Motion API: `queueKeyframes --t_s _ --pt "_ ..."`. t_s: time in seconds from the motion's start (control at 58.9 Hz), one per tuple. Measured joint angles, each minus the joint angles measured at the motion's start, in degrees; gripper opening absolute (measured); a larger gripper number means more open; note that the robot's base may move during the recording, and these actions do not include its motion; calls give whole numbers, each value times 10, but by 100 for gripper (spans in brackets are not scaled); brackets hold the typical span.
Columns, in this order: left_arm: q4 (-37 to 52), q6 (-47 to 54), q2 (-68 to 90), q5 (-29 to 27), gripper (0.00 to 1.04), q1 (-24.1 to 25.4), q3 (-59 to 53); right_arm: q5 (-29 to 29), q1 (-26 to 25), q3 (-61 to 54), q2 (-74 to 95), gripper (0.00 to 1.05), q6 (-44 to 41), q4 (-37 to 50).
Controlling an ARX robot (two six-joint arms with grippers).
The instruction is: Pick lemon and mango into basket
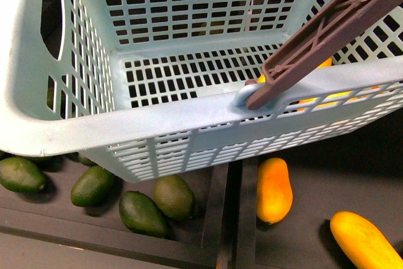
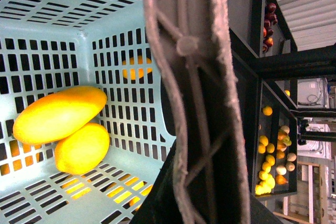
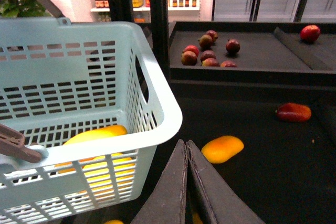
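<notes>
The light-teal basket (image 1: 157, 121) hangs tilted and fills the front view, its brown handle (image 1: 327, 36) swung up. My left gripper (image 2: 197, 187) is shut on that handle (image 2: 191, 77). Inside the basket (image 2: 47, 35), in the left wrist view, a long yellow-orange mango (image 2: 58, 114) lies against a rounder yellow lemon (image 2: 83, 148) in a corner of the slotted floor. My right gripper (image 3: 186, 148) is shut with nothing in it, its tips pressed together just beside the basket's rim corner (image 3: 168, 114). Yellow fruit (image 3: 97, 135) shows through the wall slots.
Below the basket, green avocados (image 1: 94, 184) lie in a dark tray left of a divider (image 1: 230, 212), and two mangoes (image 1: 274, 188) (image 1: 365, 240) lie right of it. The right wrist view shows a loose mango (image 3: 222, 148), a red mango (image 3: 294, 112) and dark red fruits (image 3: 207, 51).
</notes>
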Motion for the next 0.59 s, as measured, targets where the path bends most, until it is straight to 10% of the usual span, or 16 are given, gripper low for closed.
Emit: queueKeyframes --t_s 0.289,0.594 --pt "0 1 0 -1 5 0 0 0 0 0 -5 2 0 -3" --pt "0 1 0 0 5 0 0 0 0 0 -5 58 -1 -3"
